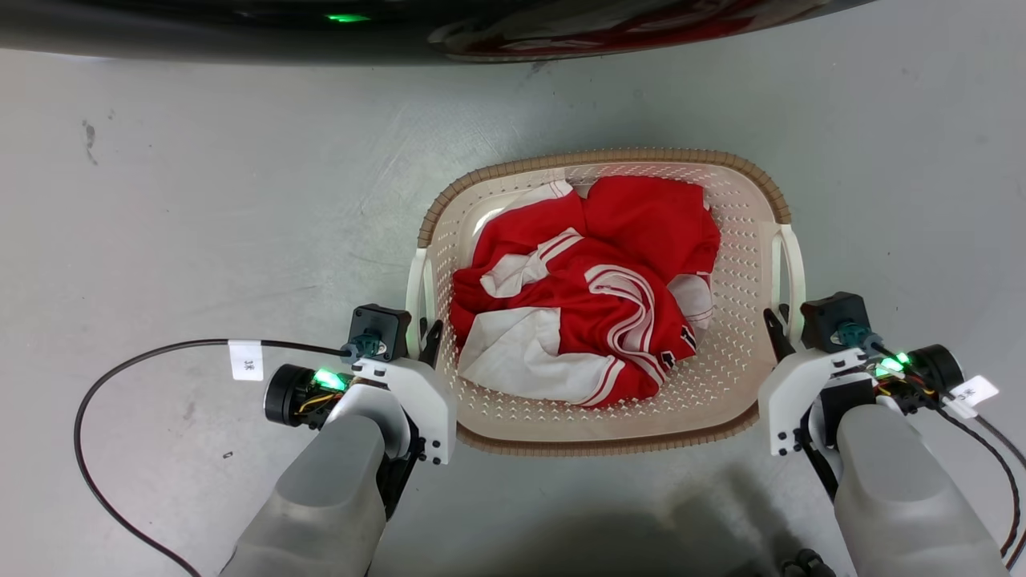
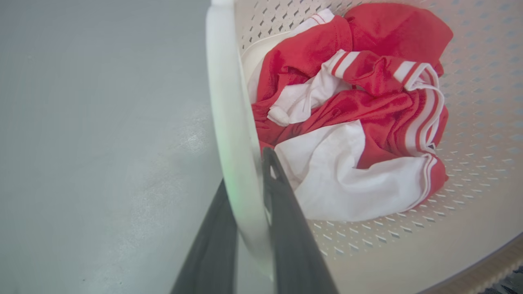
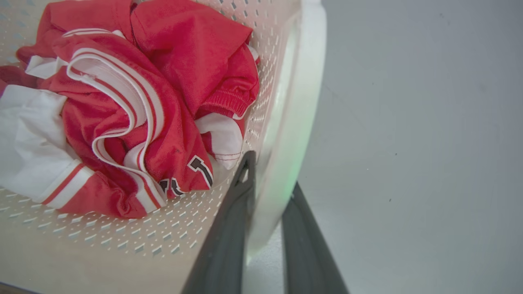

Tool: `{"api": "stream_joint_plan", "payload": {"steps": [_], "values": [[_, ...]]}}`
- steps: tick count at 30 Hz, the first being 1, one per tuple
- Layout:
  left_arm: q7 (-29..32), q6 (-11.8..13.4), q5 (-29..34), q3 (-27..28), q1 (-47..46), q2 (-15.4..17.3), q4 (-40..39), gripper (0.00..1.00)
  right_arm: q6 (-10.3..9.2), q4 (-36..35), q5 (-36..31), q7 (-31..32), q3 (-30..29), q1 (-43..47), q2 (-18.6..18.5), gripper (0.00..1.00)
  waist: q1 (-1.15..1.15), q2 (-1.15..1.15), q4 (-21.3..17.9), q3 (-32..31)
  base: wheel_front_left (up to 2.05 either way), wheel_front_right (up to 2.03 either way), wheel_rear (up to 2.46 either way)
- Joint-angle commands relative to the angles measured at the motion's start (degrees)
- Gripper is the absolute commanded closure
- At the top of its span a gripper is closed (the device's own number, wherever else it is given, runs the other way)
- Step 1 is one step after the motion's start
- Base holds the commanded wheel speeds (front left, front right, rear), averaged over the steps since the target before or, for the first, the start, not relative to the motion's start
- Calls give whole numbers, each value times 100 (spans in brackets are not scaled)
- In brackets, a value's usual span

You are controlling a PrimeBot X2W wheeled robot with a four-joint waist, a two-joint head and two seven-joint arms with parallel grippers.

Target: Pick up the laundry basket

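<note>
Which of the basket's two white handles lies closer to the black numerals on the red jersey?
The right handle, held by the right gripper: the numerals lie just inside it. The left handle borders plain red-and-white cloth.

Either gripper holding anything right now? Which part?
Yes: the laundry basket, by its white loop handles. The left gripper clamps the left handle, the right gripper the right handle, a finger on each side.

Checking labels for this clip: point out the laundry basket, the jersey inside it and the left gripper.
laundry basket [image 1: 609, 155]: head view, far brown rim.
red-and-white jersey [image 1: 633, 216]: head view, red upper fold.
left gripper [image 2: 245, 167]: left wrist view, midway between its fingertips.
</note>
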Motion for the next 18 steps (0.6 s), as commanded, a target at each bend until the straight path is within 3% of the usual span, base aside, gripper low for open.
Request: {"api": "stream_joint_plan", "payload": {"steps": [1, 18], "values": [[-18, -97, 37, -68, -47, -76, -29, 100, -7, 10, -16, -11, 49, -89, 66, 100, 0, 0, 3, -37, 0, 0, 0], [-19, -140, -482, -404, 329, -87, 71, 100, -6, 395, 131, -11, 296, 169, 62, 100, 0, 0, 104, -918, 0, 0, 0]]}}
